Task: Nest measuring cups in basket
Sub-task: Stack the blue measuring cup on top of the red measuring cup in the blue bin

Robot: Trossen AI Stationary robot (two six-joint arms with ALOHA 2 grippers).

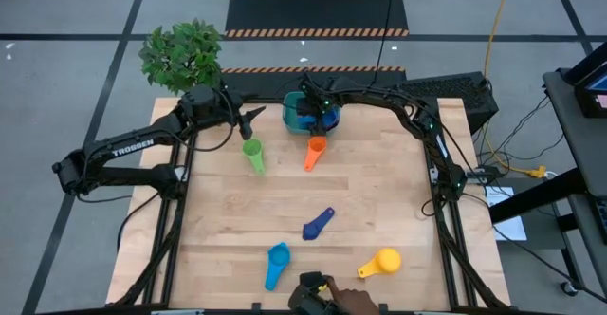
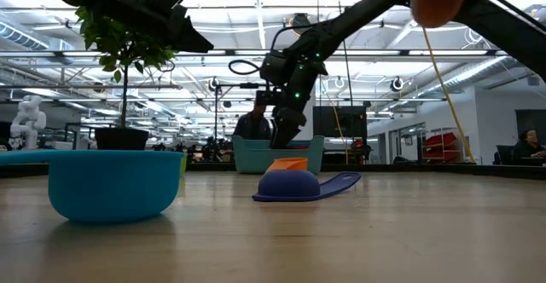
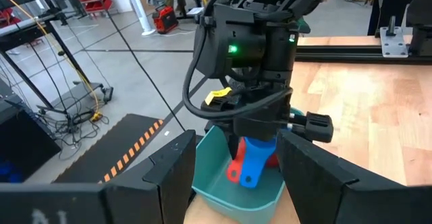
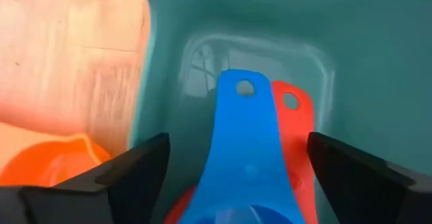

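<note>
The teal basket stands at the table's far middle. In it a lighter blue measuring cup lies on a red cup, their handles side by side. My right gripper reaches down into the basket, open, one finger on either side of the blue cup, clear of it. My left gripper hovers open just left of the basket, with nothing between its fingers. On the table lie a green cup, an orange cup, a dark blue cup, a lighter blue cup and a yellow cup.
A potted plant stands at the table's far left corner, behind my left arm. A person's hand shows at the near edge, between the lighter blue and yellow cups. Bare wood lies between the cups at mid-table.
</note>
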